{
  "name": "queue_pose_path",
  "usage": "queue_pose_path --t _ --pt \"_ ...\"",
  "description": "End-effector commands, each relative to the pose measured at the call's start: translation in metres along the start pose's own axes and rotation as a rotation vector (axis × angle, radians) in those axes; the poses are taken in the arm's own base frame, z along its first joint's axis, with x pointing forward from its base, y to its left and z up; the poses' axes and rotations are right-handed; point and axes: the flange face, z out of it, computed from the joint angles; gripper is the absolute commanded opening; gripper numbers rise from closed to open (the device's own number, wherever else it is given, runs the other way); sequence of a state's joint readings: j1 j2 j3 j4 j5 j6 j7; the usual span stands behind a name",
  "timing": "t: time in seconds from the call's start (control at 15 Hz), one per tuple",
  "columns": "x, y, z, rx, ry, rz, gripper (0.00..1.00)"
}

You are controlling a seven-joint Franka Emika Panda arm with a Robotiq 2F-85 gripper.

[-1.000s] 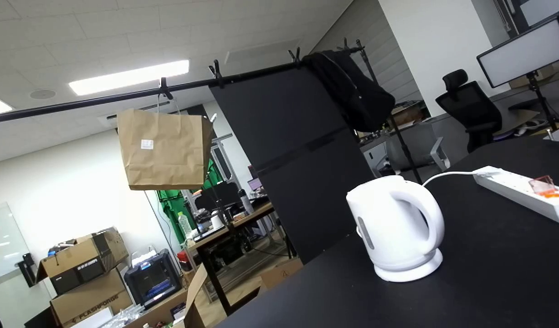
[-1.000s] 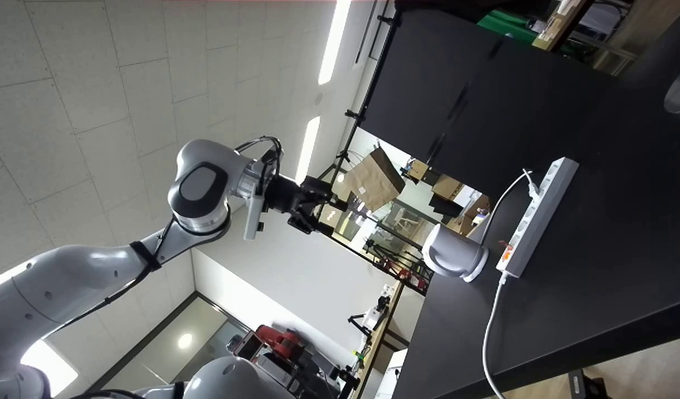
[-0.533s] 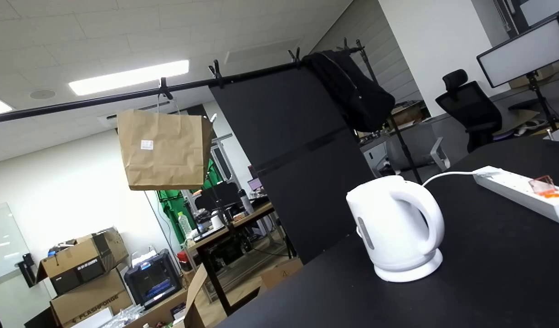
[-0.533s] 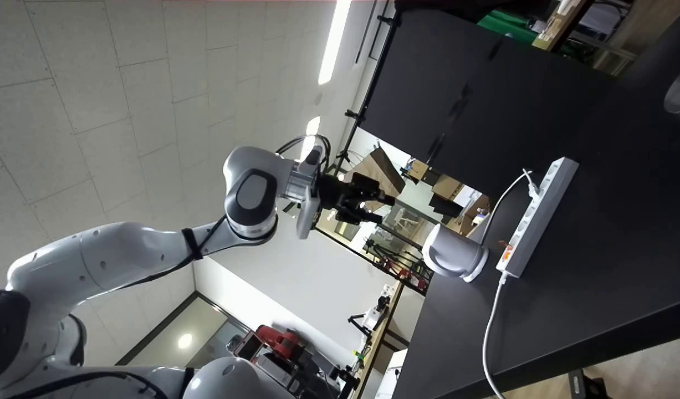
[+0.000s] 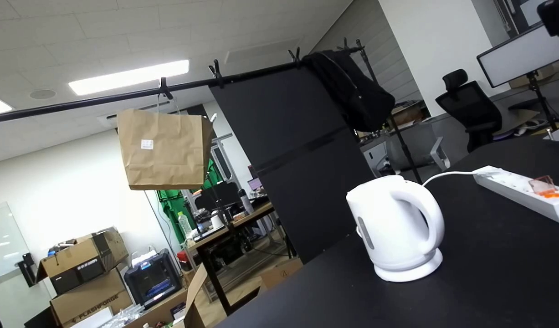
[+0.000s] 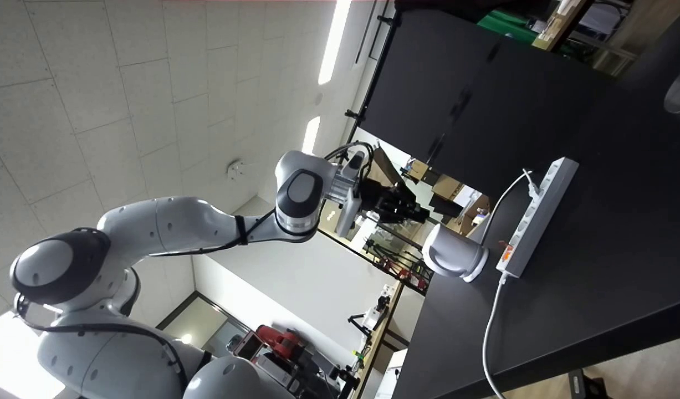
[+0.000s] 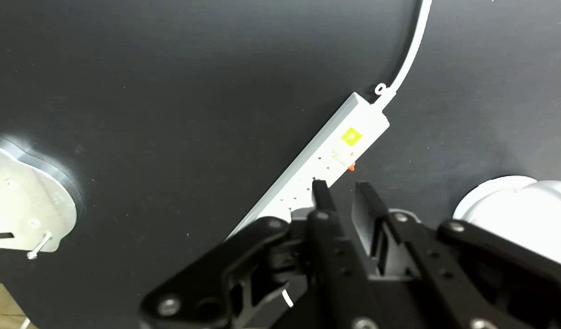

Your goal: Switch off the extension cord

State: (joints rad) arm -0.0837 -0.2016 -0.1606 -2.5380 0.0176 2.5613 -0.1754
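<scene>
The extension cord is a long white power strip, lying on the black table in both exterior views (image 5: 511,182) (image 6: 541,213) and below me in the wrist view (image 7: 371,119). Near its cable end sits the switch, orange in an exterior view (image 5: 551,195) and yellow in the wrist view (image 7: 352,136). A clear flap with a reddish edge (image 5: 541,184) stands up beside the switch. My gripper (image 7: 340,184) hovers above the table, apart from the strip, its jaws part-way closed with a narrow empty gap between them. Its fingers hide the strip's far end in the wrist view.
A white kettle (image 5: 388,228) stands beside the strip, at the right in the wrist view (image 7: 527,214). The strip's white cable (image 6: 488,332) runs over the table edge. A plug with a thin cable (image 6: 532,188) sits in the strip. A toaster stands at the left.
The arm has moved right and somewhat down in an exterior view, nearer the kettle and strip. Its jaws have drawn closer together. Strip and kettle have stayed put.
</scene>
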Motion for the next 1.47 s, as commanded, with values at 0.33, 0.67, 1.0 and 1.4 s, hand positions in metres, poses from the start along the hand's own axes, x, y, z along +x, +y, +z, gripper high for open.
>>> queue_pose_path --t 0.33,0.67,1.0,1.4 --pt "0.042 -0.01 0.042 -0.027 -0.1 0.026 0.01" --pt "0.046 -0.009 0.043 -0.029 -0.105 0.028 0.01" --pt "0.053 -0.009 0.048 -0.044 -0.087 0.065 0.0" --pt "0.067 -0.021 0.084 0.054 -0.029 0.286 0.0"
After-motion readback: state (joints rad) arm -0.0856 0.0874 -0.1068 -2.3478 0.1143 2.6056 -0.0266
